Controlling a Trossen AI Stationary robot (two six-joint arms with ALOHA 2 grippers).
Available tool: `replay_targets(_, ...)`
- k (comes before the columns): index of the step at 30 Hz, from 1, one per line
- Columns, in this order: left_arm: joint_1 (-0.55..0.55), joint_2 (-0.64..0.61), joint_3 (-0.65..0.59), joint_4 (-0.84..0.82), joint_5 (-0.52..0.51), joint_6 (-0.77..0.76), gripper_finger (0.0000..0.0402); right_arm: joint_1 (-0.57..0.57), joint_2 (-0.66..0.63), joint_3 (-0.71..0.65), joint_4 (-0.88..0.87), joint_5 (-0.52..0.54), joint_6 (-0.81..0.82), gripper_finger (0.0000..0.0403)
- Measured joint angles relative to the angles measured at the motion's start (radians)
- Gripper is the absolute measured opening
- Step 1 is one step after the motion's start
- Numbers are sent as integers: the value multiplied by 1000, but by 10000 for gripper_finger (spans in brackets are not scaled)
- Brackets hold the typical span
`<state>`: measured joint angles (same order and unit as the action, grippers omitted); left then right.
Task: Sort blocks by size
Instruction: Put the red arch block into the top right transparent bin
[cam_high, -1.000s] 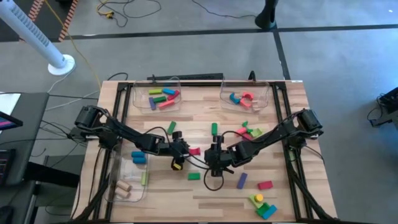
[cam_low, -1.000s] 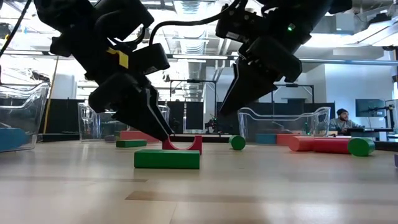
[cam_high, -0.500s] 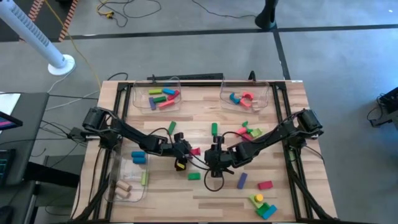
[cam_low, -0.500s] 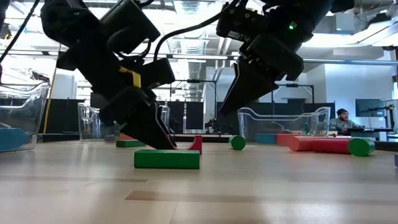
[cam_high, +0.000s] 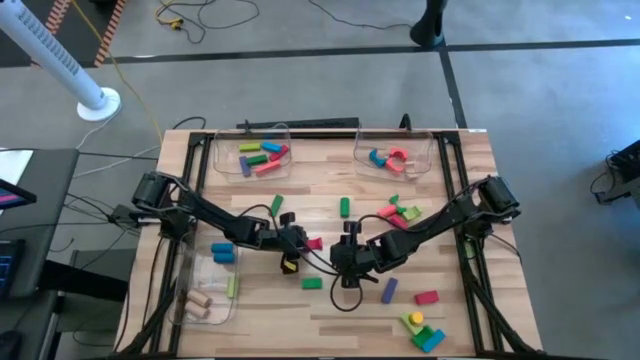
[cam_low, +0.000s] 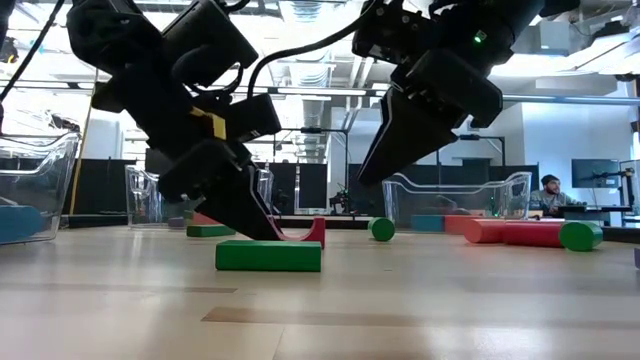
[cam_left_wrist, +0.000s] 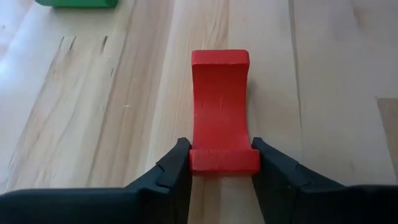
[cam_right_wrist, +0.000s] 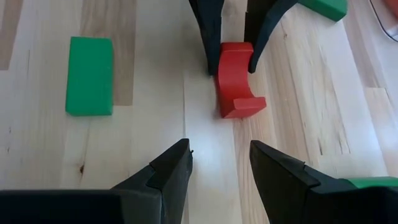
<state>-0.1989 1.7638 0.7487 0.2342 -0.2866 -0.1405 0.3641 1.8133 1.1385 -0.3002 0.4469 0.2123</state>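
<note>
A red arch block (cam_high: 314, 243) lies on its back at the table's middle, hollow side up; it also shows in the low view (cam_low: 303, 235). My left gripper (cam_high: 300, 243) is low at the table and shut on the arch's end. My right gripper (cam_high: 342, 264) hovers open and empty above bare wood (cam_right_wrist: 214, 165), just right of the arch (cam_right_wrist: 239, 87). A green bar (cam_high: 312, 283) lies flat near both grippers, toward the table's near edge, and also shows in the low view (cam_low: 268, 255). My left gripper pinches the arch's end nearest it (cam_left_wrist: 224, 160) between its two fingers, one on each flat side. The fingers (cam_right_wrist: 210, 37) slant down from the table's left and lie along the arch. The arch rests on the table and reaches away from the fingers.
Clear bins stand at the far left (cam_high: 262, 155), far right (cam_high: 393, 157) and near left (cam_high: 210, 280), each with blocks. Loose blocks lie at the middle (cam_high: 344, 207), the right (cam_high: 402, 213), and near right: purple (cam_high: 389, 290), red (cam_high: 427, 297), yellow and blue (cam_high: 422, 332).
My left gripper has gone down and toward the table's right edge, onto the red arch, and its fingers now stand on either side of the arch's end. The arch and the green bar have stayed in place.
</note>
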Motion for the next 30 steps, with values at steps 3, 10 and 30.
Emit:
replay_targets(3,0,-16,0,-13,35,23,126,3,0,0,-10,0,-15,198)
replay_targets(10,-1,-142,-2,-72,98,86,129,29,0,0,-10,41,-64,198)
replay_targets(30,148,-477,-1,-134,546,153,132,122,-2,2,308,480,-557,202)
